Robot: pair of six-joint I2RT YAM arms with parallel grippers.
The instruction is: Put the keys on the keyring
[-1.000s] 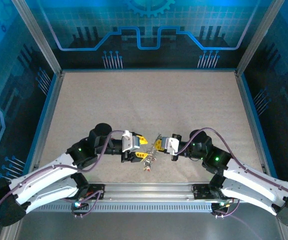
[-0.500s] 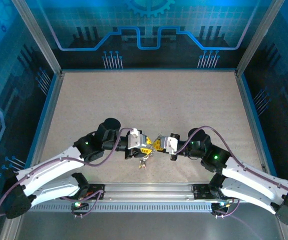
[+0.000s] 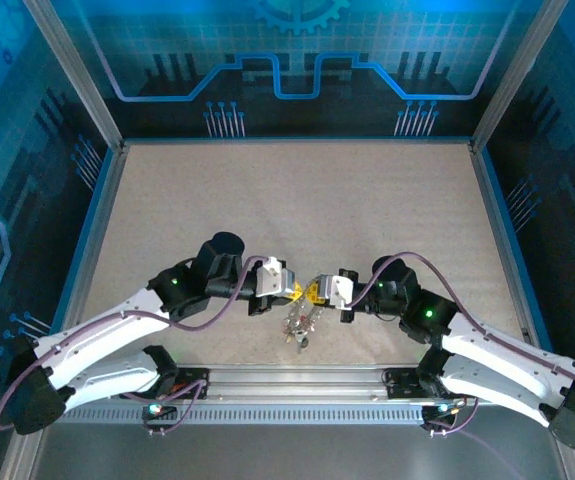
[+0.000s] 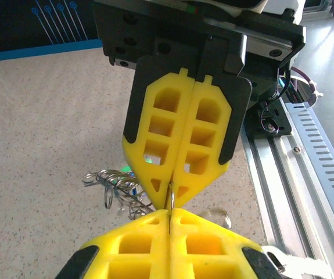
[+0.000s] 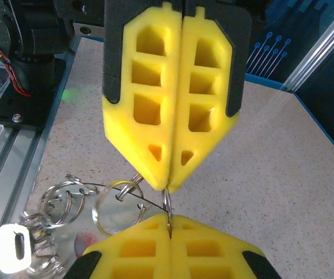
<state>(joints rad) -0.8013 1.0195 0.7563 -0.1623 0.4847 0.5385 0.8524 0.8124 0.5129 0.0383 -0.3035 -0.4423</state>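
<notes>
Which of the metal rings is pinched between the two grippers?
The thin ring seen edge-on, clamped by left gripper and right gripper; the other rings cluster loose beside it.

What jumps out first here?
Two yellow tools meet tip to tip at the near middle of the table: left tool and right tool, both shut on one thin ring. The keys sit tangled just beside them, toward the near edge.

Two white-shelled arms, black joints, purple cables, green LEDs. Left pincer (image 3: 295, 292) and right pincer (image 3: 314, 290): yellow cut-out fingers (image 5: 168, 87), black backings, white wrist blocks.
</notes>
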